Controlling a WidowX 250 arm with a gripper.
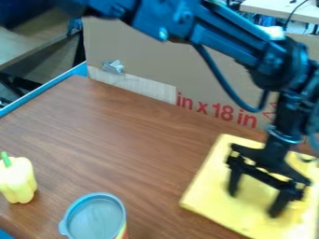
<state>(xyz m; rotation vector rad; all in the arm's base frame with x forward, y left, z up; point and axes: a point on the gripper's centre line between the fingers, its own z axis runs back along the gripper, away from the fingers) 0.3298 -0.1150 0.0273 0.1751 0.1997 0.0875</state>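
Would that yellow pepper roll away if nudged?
The yellow pepper stands stem-up and looks taller than wide, so a high push could probably tip it. Once down, its lobed sides would likely make it wobble rather than roll smoothly.

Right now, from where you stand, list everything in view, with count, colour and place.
Toy bell pepper: one, pale yellow with green stem, left edge
Round-topped container: one, grey-blue top, bottom, left of centre
Cloth: one, yellow, lower right, under the gripper
Corner item: one, blue, bottom left, mostly cut off
Table: one, brown wood grain, beneath these things
Cardboard panel: one, tan with red print, behind the table
Tape strip: one, pale, low on the panel
Crumpled piece: one, silvery, above the strip
Tabletop: one, pale, top right background
Robot arm: one, black, across the top and down the right
Gripper: one, black, fingers apart over the cloth
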